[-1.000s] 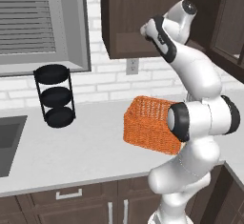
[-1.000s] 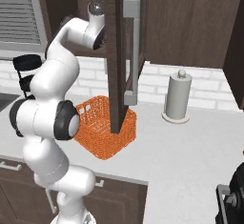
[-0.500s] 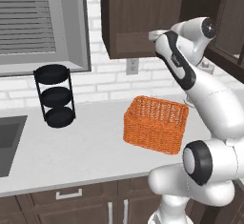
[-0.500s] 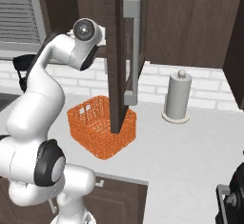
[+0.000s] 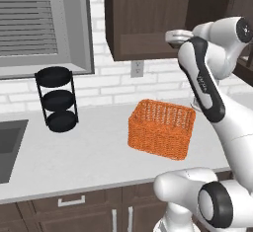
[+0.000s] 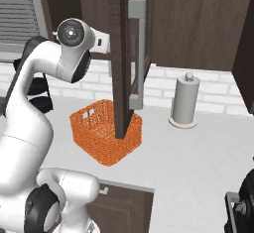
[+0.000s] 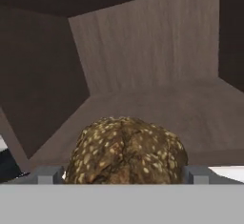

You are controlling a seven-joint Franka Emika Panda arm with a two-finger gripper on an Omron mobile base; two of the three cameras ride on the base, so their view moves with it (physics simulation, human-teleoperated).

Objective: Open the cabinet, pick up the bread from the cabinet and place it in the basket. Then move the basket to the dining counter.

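Close in the hand view, the bread (image 7: 126, 149), a golden-brown speckled lump, is held in front of the cabinet's opening. My gripper (image 7: 121, 174) is closed on the bread, with one fingertip on each side. In the right base view the cabinet door (image 6: 122, 53) stands swung open, its long silver handle (image 6: 139, 53) facing out. My hand (image 5: 177, 36) is in front of the cabinet's opening in the left base view. The orange wicker basket (image 5: 162, 135) (image 6: 106, 130) rests on the worktop below, with nothing in it. The dining counter is out of view.
A black three-tier rack (image 5: 58, 100) stands at the back left by the window, and a sink (image 5: 7, 147) cuts into the worktop's left end. A grey paper-towel roll (image 6: 184, 100) stands right of the open door. Dark drawers run below the worktop edge.
The arm has swung down and to the right, uncovering the basket, and drawn the hand back out of the cabinet. The jaws are closed on the bread. Basket and door have not moved.
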